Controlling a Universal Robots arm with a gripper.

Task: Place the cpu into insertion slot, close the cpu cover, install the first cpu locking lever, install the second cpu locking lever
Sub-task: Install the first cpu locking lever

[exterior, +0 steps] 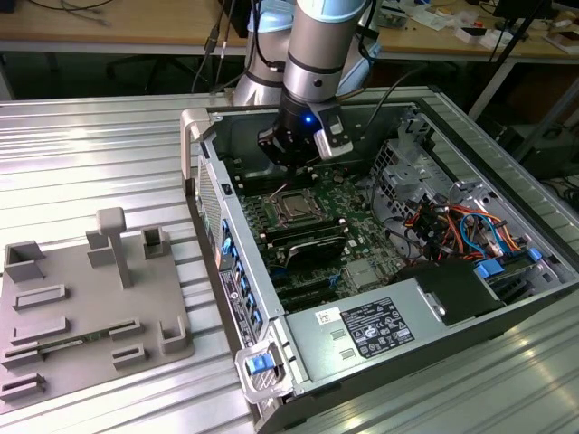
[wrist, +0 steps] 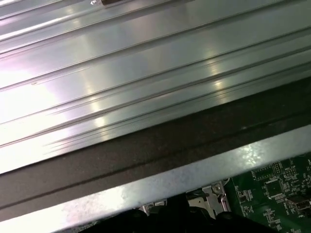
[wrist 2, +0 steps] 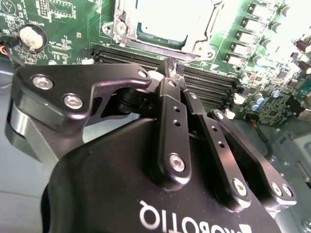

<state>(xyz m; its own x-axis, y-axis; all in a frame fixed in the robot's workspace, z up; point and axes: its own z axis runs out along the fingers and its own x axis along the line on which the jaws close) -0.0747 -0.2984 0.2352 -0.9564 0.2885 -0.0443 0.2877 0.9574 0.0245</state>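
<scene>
My gripper (exterior: 288, 165) hangs inside the open computer case, just above and behind the insertion slot (exterior: 294, 207). In the second wrist view its black fingers (wrist 2: 167, 99) meet at their tips with nothing between them, and the gripper (wrist 2: 172, 68) hovers over the black memory slots beside the socket. The cpu cover (wrist 2: 124, 26), a silvery frame, lies flat on the slot. A pale grey square, the cpu (wrist 2: 170, 14), shows through its window. I cannot make out the locking levers clearly.
Long black memory slots (wrist 2: 209, 82) run next to the socket. The case wall (exterior: 233, 258), a power supply (exterior: 362, 330) and cable bundles (exterior: 461, 226) ring the board. A grey fixture tray (exterior: 81, 298) lies on the ribbed metal table (wrist: 146, 73) at the exterior view's left.
</scene>
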